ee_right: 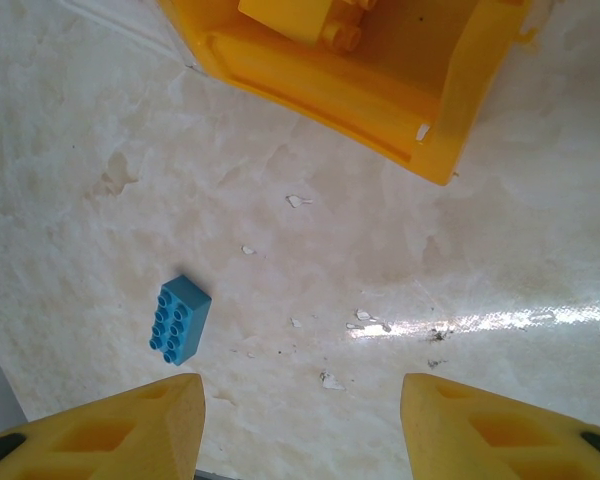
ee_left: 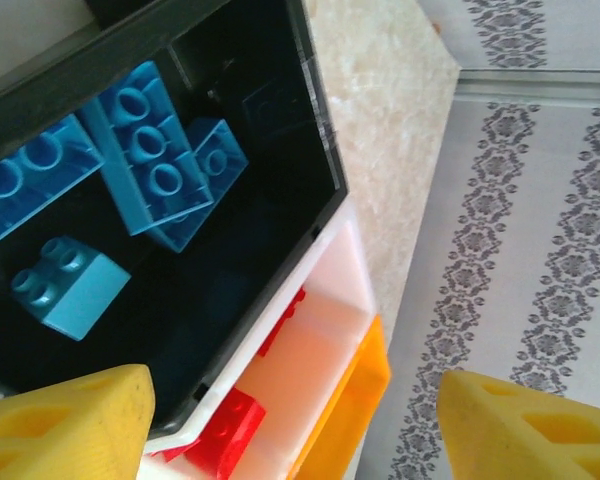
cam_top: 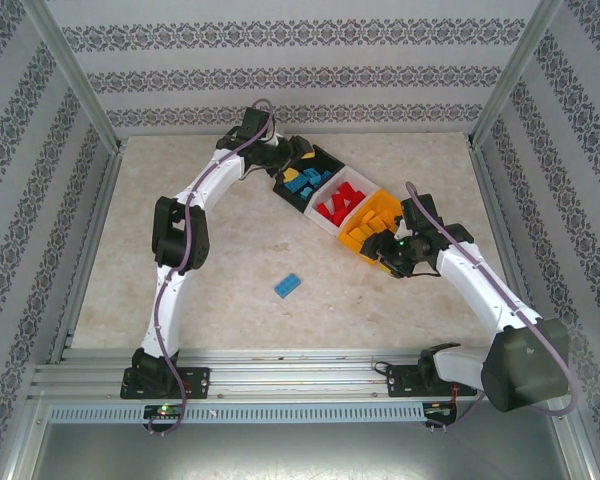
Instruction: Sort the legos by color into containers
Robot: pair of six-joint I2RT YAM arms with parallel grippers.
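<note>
- Top external view places one loose blue lego (cam_top: 288, 285) on the bare table (cam_top: 240, 320), below and left of centre, well apart from the containers in the upper middle; judged from that, it is the one piece left to sort
- The containers run on a slant from upper left to lower right: black bin (cam_top: 330, 158), white bin (cam_top: 320, 224), orange bin (cam_top: 390, 202); blue pieces lie in the black, red in the white, orange in the orange
- Left wrist view has the left gripper (ee_left: 295, 440) above the black bin, jaws wide apart with nothing between them; blue bricks (ee_left: 145, 160) lie on the bin floor, so the step in hand reads as a drop-off there
- Right wrist view shows the right gripper (ee_right: 300, 430) near the orange bin's corner, jaws partly apart and empty; the loose blue lego sits just ahead of the finger (ee_right: 100, 430) at the lower left of the frame
- The loose blue lego lies flat, its double row of studs up; its long axis runs lower left to upper right in the top external view, nearly up-and-down in the right wrist view
- The next move probably calls for one arm to reach the lego, turn its wrist so the fingers close across the short width, then carry it to the black bin
</note>
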